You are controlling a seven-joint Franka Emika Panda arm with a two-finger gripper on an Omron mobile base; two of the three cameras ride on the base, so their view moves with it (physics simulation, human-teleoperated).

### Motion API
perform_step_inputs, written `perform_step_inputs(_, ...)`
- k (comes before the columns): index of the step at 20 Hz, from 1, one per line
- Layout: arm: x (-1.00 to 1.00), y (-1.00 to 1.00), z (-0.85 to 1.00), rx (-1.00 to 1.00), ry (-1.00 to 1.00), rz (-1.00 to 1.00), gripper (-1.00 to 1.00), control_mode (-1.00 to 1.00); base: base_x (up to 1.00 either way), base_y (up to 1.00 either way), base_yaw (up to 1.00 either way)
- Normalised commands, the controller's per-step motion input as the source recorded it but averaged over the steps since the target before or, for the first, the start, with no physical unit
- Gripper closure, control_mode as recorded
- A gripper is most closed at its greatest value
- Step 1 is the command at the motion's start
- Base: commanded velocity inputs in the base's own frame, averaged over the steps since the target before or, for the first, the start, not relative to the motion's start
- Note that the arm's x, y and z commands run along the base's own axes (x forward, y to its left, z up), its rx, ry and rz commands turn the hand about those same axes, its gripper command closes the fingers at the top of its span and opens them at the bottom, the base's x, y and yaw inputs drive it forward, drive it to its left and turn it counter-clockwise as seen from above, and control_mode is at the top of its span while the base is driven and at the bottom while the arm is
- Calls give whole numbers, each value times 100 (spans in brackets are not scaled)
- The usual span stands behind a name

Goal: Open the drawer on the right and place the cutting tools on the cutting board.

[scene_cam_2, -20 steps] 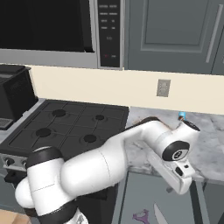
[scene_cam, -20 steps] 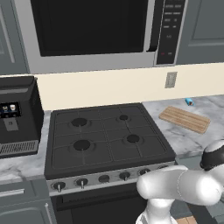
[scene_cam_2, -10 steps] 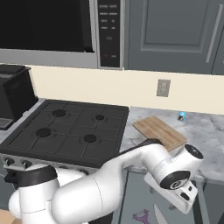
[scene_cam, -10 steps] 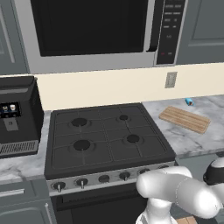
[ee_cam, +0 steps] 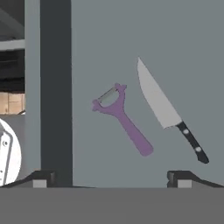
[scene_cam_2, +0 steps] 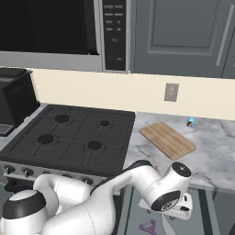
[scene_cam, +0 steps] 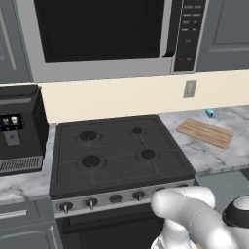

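Observation:
The drawer (ee_cam: 87, 52) stands open, and the hand view looks straight down onto its plain grey floor. On that floor lie a knife (ee_cam: 162, 107) with a pale blade and black handle and, left of it, a purple peeler (ee_cam: 124, 122), which also shows as the peeler (scene_cam_2: 148, 226) under the arm. My gripper (ee_cam: 111, 178) hangs above them, open, with nothing between its fingertips (ee_cam: 43, 177). The wooden cutting board (scene_cam_2: 167, 140) lies on the marble counter right of the stove; it is the board (scene_cam: 205, 132) in the left base view.
A black stove (scene_cam: 116, 155) with a row of knobs sits left of the drawer, and a microwave (scene_cam: 102, 29) hangs above it. A coffee machine (scene_cam: 19, 129) stands at far left. A small blue object (scene_cam_2: 190, 121) rests behind the board by the wall.
The arm has lowered the hand from counter height over the open drawer, uncovering the cutting board in the right base view. The jaws stayed open.

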Motion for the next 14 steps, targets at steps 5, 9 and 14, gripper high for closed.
perform_step_inputs(5, 7, 7, -11, -5, 8, 1, -100, -100, 0, 0, 0)
perform_step_inputs(9, 0, 0, -28, 0, 11, 0, -100, -100, 0, 0, 0)
perform_step_inputs(14, 0, 0, -29, 0, 8, 0, -100, -100, 0, 0, 0)
